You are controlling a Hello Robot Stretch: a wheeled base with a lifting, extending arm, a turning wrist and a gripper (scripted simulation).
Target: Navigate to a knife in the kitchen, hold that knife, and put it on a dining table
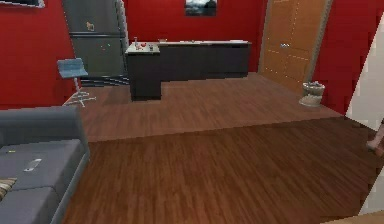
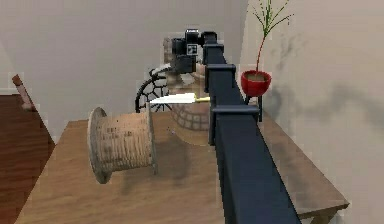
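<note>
One claw (image 2: 158, 85) hangs over the table's (image 2: 60, 175) far end. Whether it grips anything, I cannot tell. At its six o'clock a pale knife (image 2: 180, 99) shows level, in front of a pale basket (image 2: 190, 122). Spool (image 2: 120, 143) at seven, potted plant (image 2: 257, 80) at three. The knife looks light, stiff, slick and sharp-edged. I'd take it by the handle, never the blade.
</note>
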